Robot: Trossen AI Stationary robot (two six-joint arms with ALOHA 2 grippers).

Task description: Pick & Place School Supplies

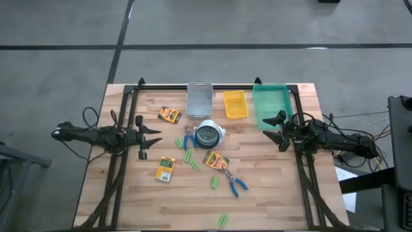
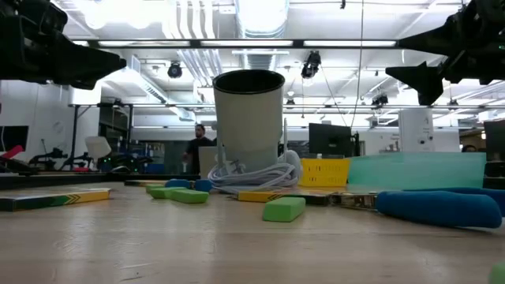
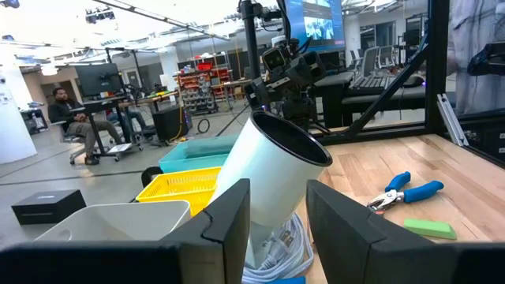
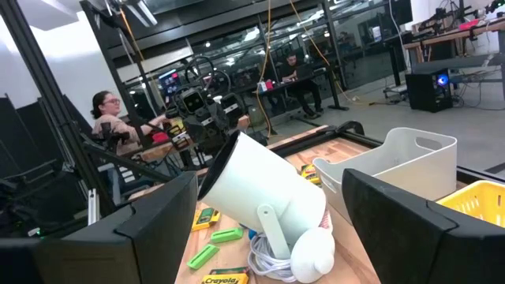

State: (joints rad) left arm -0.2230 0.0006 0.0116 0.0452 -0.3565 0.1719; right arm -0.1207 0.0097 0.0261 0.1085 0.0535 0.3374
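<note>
Three yellow-and-green crayon boxes (image 1: 170, 115) (image 1: 165, 169) (image 1: 215, 160) lie flat on the wooden table. Several short light-green sticks (image 1: 187, 155) (image 1: 215, 183) (image 1: 223, 220) lie scattered among them. Two blue-handled metal tools (image 1: 188, 137) (image 1: 234, 182) lie near the middle. My left gripper (image 1: 156, 136) (image 3: 276, 229) hovers open above the table's left side, pointing level toward the middle, with nothing between its fingers. Over the right side my right gripper (image 1: 269, 125) (image 4: 268, 229) hovers open wide, also holding nothing.
A white cylinder with a coiled white cord (image 1: 209, 134) stands at the table's middle between the two grippers. Along the far edge stand a grey bin (image 1: 199, 98), a yellow basket (image 1: 235, 104) and a green tray (image 1: 271, 105). People sit in the room beyond.
</note>
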